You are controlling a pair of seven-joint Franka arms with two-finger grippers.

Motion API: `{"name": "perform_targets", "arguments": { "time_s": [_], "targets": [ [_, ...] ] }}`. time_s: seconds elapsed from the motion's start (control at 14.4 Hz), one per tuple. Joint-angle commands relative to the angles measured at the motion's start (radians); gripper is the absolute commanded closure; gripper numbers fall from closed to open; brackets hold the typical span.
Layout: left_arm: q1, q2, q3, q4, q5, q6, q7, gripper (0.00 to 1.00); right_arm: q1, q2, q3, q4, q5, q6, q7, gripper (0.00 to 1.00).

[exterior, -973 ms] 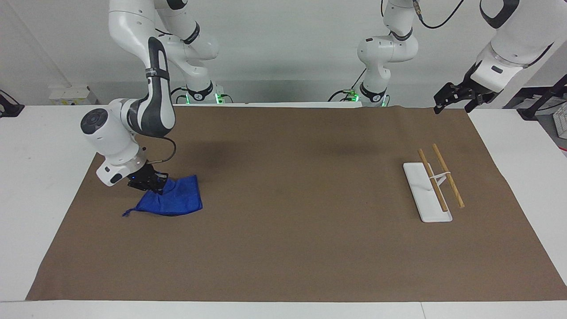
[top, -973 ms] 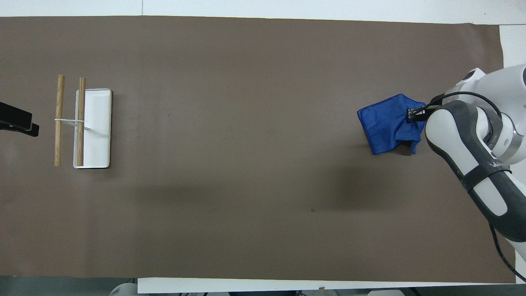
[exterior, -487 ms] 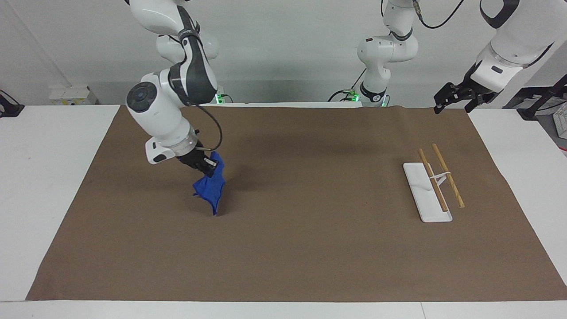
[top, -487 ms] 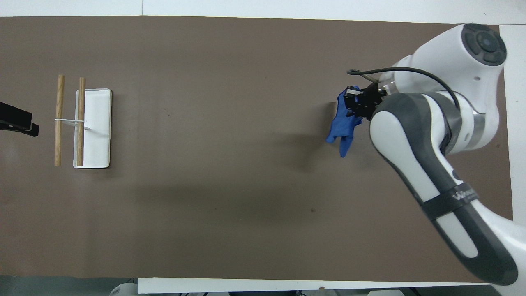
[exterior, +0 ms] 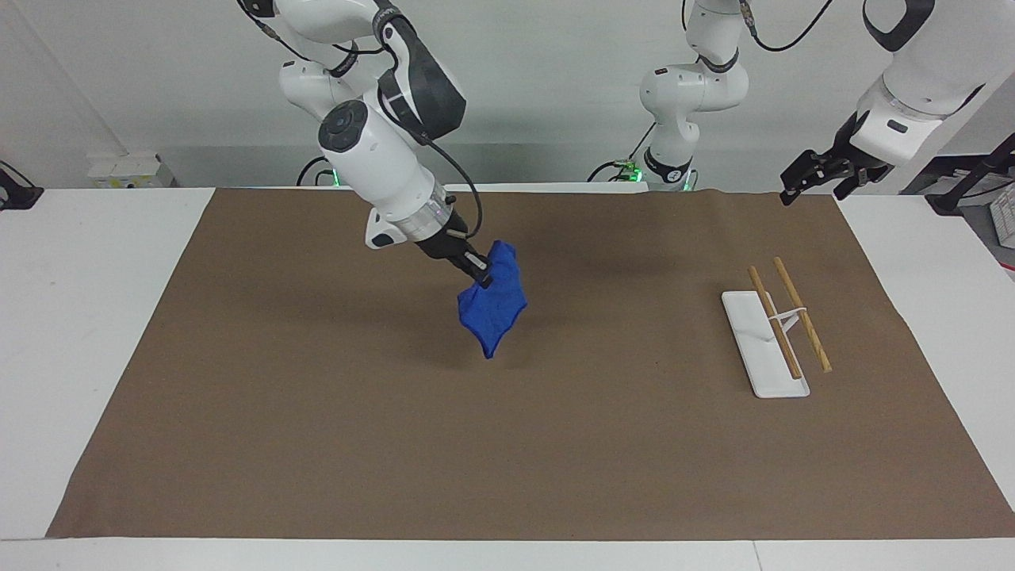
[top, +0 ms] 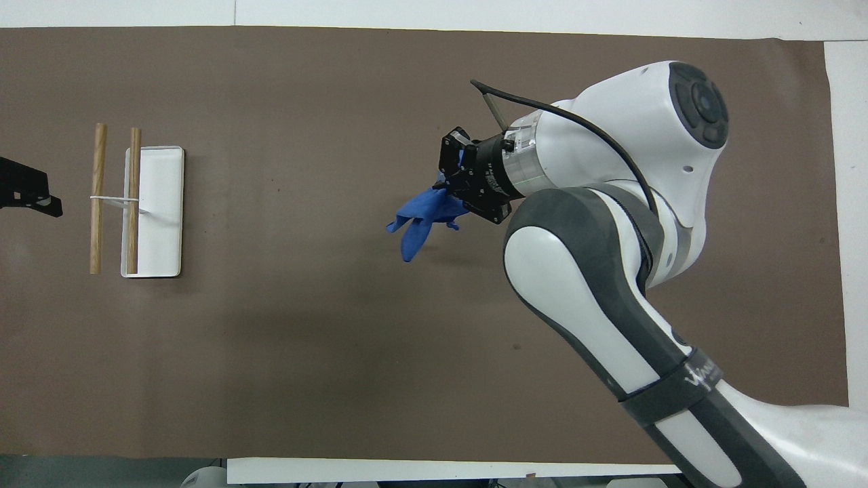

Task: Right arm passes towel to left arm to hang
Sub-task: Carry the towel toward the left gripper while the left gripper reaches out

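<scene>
My right gripper (exterior: 480, 276) is shut on the blue towel (exterior: 494, 309) and holds it in the air over the middle of the brown mat. The towel hangs bunched below the fingers, clear of the mat. In the overhead view the right gripper (top: 449, 183) and the towel (top: 422, 218) show over the mat's middle. My left gripper (exterior: 813, 179) waits raised over the middle of the mat's edge at the left arm's end; it also shows in the overhead view (top: 34, 198). The white rack (exterior: 767, 342) with two wooden rails (exterior: 801, 312) stands toward the left arm's end.
The brown mat (exterior: 507, 444) covers most of the white table. Two smaller white arms (exterior: 686, 95) with green base lights stand at the robots' edge. The rack also shows in the overhead view (top: 159, 224).
The right arm lifted the towel off the mat at its own end and carried it through the air to over the mat's middle. The left gripper has barely moved.
</scene>
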Motion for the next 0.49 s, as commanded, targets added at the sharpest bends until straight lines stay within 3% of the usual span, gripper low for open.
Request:
{"name": "perform_targets", "arguments": {
  "time_s": [0.0, 0.42],
  "targets": [
    [-0.009, -0.088, 0.0, -0.206, -0.14, 0.189, -0.447, 0.0, 0.007, 0.045, 0.071, 0.038, 0.076, 0.111, 0.102, 1.0],
    [-0.087, -0.087, -0.009, -0.345, -0.347, 0.525, -1.183, 0.0, 0.029, 0.085, 0.175, 0.038, 0.095, 0.346, 0.27, 1.0]
  ]
}}
